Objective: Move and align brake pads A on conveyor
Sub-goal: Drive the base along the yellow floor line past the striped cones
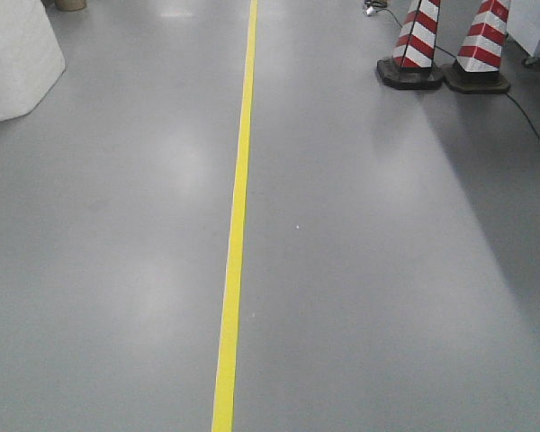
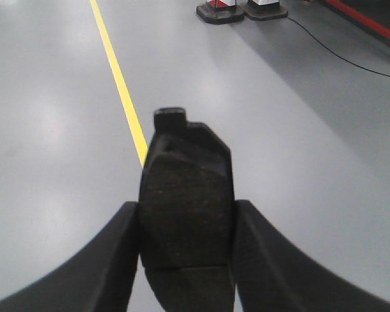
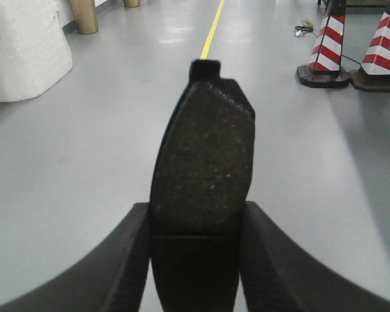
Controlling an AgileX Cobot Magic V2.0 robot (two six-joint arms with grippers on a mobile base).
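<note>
Wrist-mounted views showed left gripper (image 2: 186,209) clamping a brake pad (image 2: 188,172) edgewise, right gripper (image 3: 195,208) gripping another brake pad (image 3: 205,149); stiff, probably heavy.

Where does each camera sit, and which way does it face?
Front: exterior mount, faces forward-down over grey floor, yellow floor line, red-white striped cones; no robot body.
Left wrist: looks along left pincer shut on dark grey curved brake pad.
Right wrist: same, right pincer, second dark grey brake pad.
Shared: all show line and cones.
</note>
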